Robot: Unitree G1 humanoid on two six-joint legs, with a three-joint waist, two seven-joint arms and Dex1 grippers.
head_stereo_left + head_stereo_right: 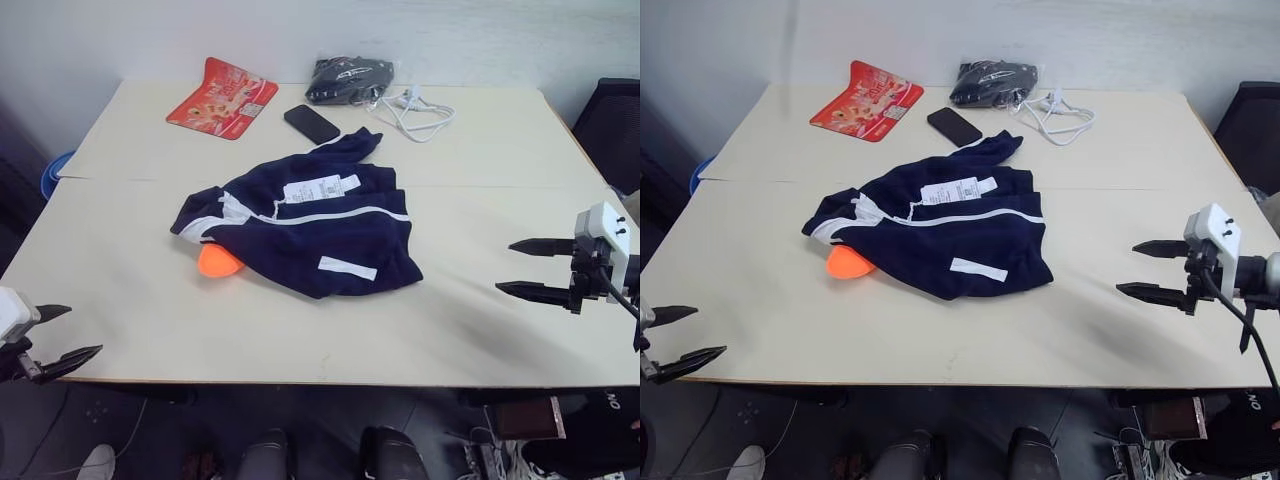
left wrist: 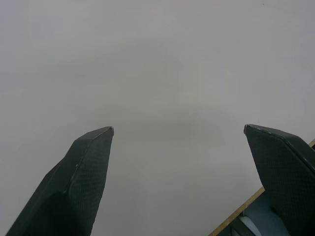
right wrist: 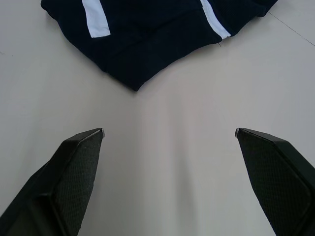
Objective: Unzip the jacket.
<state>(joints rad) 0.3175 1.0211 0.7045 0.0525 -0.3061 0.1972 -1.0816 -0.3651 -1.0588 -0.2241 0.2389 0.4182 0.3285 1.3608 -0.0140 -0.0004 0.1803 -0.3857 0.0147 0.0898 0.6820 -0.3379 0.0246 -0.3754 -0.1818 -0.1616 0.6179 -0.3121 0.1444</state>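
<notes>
- Left gripper: hangs at the bench's near left edge with its fingers spread wide and nothing between them; in its wrist view there is bare bench surface ahead of the fingers.
- Red packet: lies flat at the far left of the bench, well beyond the left gripper and off to its right.
- Orange thing: pokes out from under the jacket's left edge, ahead and to the right of the left gripper, well apart from it.
- Jacket: lies crumpled and flat in the middle of the bench, between the two grippers and farther out than both, touched by neither. A white paper tag rests on its upper part, and white stripes run across the navy fabric. In the right wrist view its nearest corner points toward the gap between the right gripper's fingers, with bare bench in between.
- Phone: lies just past the jacket's far tip.
- Black bundle in clear plastic: sits at the far edge, beyond the phone.
- White cable: is coiled just right of the bundle.
- Right gripper: hovers over the bench's right side, pointing left toward the jacket, fingers fully apart and empty.
</notes>
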